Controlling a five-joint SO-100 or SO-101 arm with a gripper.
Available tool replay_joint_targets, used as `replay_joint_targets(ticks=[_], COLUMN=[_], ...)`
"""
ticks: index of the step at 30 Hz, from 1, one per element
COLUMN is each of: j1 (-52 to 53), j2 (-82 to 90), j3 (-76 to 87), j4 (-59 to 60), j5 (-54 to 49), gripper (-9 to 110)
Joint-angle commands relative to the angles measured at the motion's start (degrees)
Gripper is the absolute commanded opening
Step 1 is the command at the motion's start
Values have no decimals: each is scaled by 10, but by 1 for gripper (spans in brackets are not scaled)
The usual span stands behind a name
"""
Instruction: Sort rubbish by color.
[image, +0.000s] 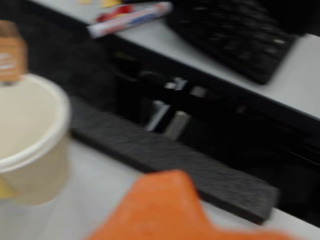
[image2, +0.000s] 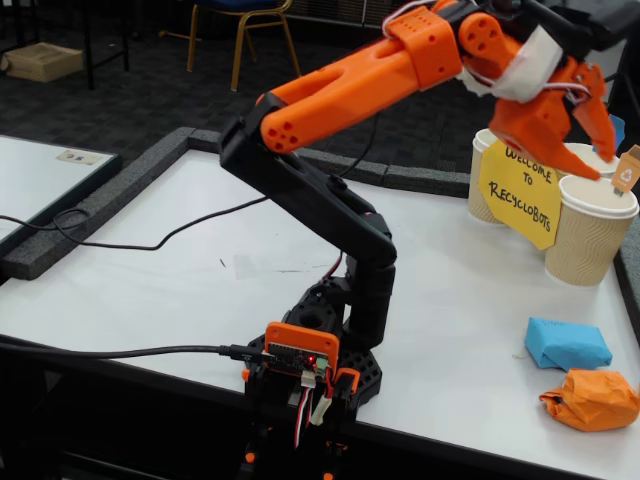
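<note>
1. Fixed view: blue crumpled paper wad (image2: 566, 343) and orange crumpled paper wad (image2: 592, 399) on tabletop (image2: 200, 290), touching or nearly so.
2. Likely light, soft, crushable; best pinched across the middle.
3. Jaws above beige ribbed paper cups (image2: 588, 232); state impossible to tell.

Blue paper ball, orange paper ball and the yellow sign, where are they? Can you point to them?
blue paper ball (image2: 567, 343), fixed view, on the middle of its top face.
orange paper ball (image2: 592, 399), fixed view, on its crumpled middle.
yellow sign (image2: 522, 195), fixed view, on the lower part of its face.
</note>
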Motion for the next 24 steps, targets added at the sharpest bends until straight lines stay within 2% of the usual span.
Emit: replay_joint_targets(ticks=[1, 11, 17, 20, 24], j1=[59, 107, 118, 127, 134], j2=[23, -1, -53, -69, -86], j3=[-4, 59, 62, 69, 103], j4=[-25, -58, -100, -110, -162], j5=[-40, -284, -473, -599, -697], gripper=[0, 0, 0, 0, 0])
